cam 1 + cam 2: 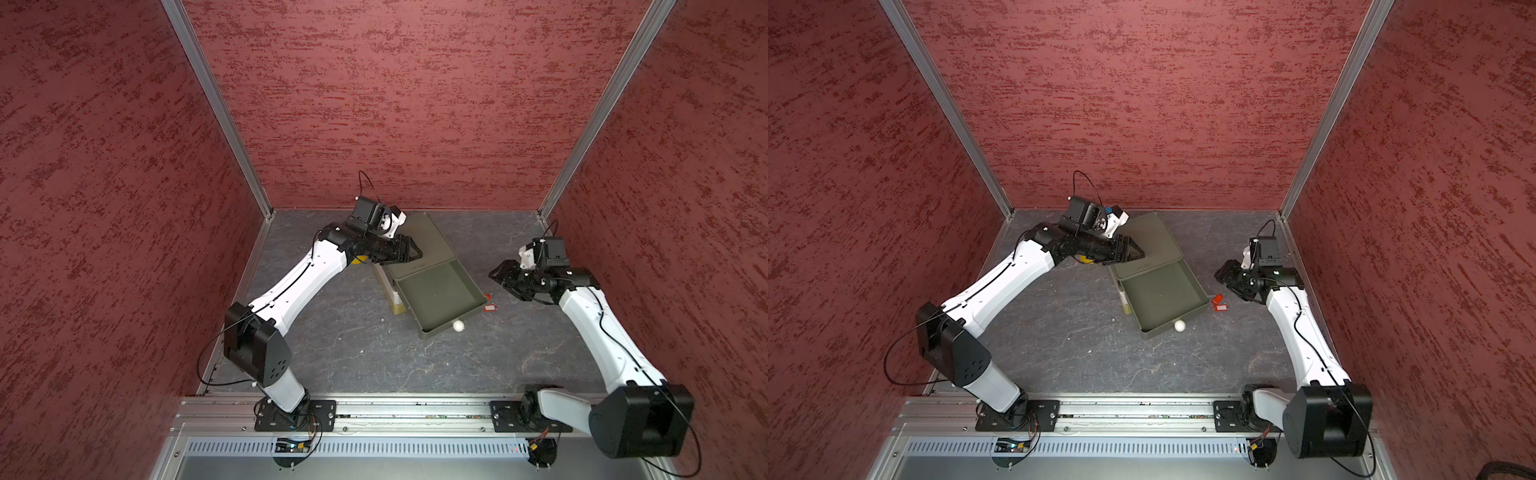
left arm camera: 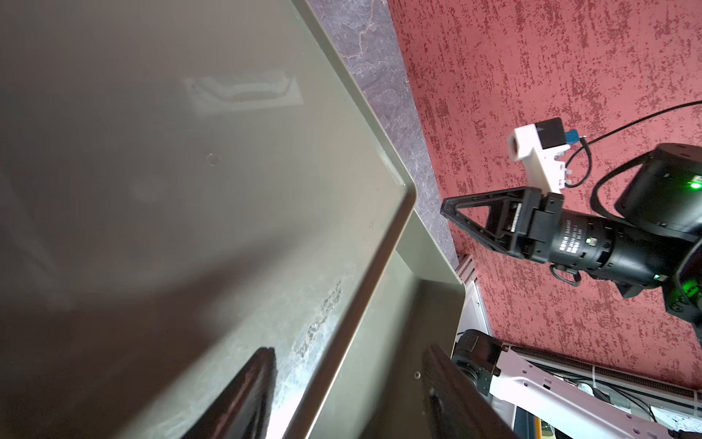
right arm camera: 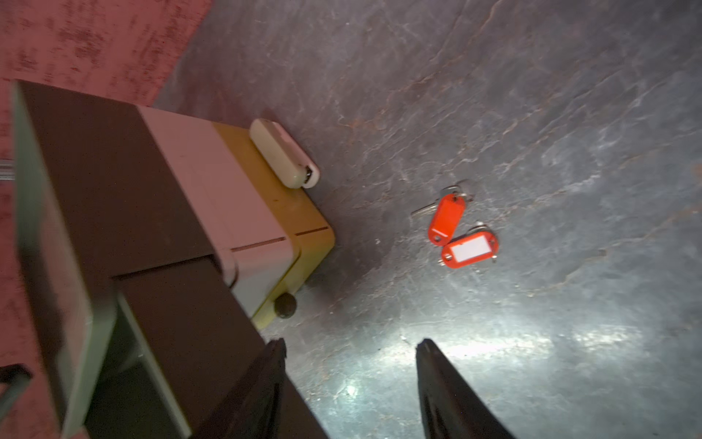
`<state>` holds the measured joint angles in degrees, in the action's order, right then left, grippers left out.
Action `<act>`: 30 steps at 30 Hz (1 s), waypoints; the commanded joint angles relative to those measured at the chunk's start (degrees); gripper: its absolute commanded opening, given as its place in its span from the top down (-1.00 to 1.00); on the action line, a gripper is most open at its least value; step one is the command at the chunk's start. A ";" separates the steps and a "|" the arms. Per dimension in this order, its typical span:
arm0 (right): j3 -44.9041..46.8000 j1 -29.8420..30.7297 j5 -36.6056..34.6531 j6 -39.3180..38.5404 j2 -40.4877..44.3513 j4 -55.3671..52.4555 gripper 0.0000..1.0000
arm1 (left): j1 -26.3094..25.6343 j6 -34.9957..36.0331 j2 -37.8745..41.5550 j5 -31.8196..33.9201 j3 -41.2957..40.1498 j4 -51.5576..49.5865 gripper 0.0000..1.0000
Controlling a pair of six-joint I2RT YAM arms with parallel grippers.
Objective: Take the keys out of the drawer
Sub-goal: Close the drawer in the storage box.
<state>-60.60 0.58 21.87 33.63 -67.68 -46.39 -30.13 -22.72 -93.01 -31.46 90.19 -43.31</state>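
Two red-tagged keys (image 3: 469,249) lie together on the grey table just right of the open green drawer (image 1: 436,291), seen in both top views (image 1: 1221,306). The drawer (image 1: 1160,295) shows only its bare floor. My right gripper (image 3: 349,344) hangs open above the table, a short way right of the keys, holding nothing (image 1: 496,274). My left gripper (image 2: 347,355) is open over the left edge of the drawer unit's flat top (image 1: 417,251). A small yellow thing (image 1: 360,258) shows under my left wrist, mostly hidden.
The drawer unit (image 3: 258,213) is a stack of green, white and yellow layers standing near the back wall. A white ball knob (image 1: 457,325) sticks out from the drawer's front. Red walls close in on both sides, near my right arm.
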 commanded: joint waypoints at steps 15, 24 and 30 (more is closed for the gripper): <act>0.84 -0.14 22.33 14.56 10.60 14.21 -0.17 | 2.24 -1.75 6.09 -2.36 -5.89 8.09 -0.31; 1.54 2.95 25.90 13.77 15.57 4.65 -0.17 | 4.44 -3.79 4.80 -3.10 -5.14 8.26 -0.31; 3.28 8.06 23.68 12.69 18.25 -2.67 -0.17 | 5.34 -4.44 1.08 -3.88 -2.89 6.78 -0.31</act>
<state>-58.39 6.46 46.06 47.53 -50.65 -43.66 -25.12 -26.74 -89.97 -34.54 85.54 -36.05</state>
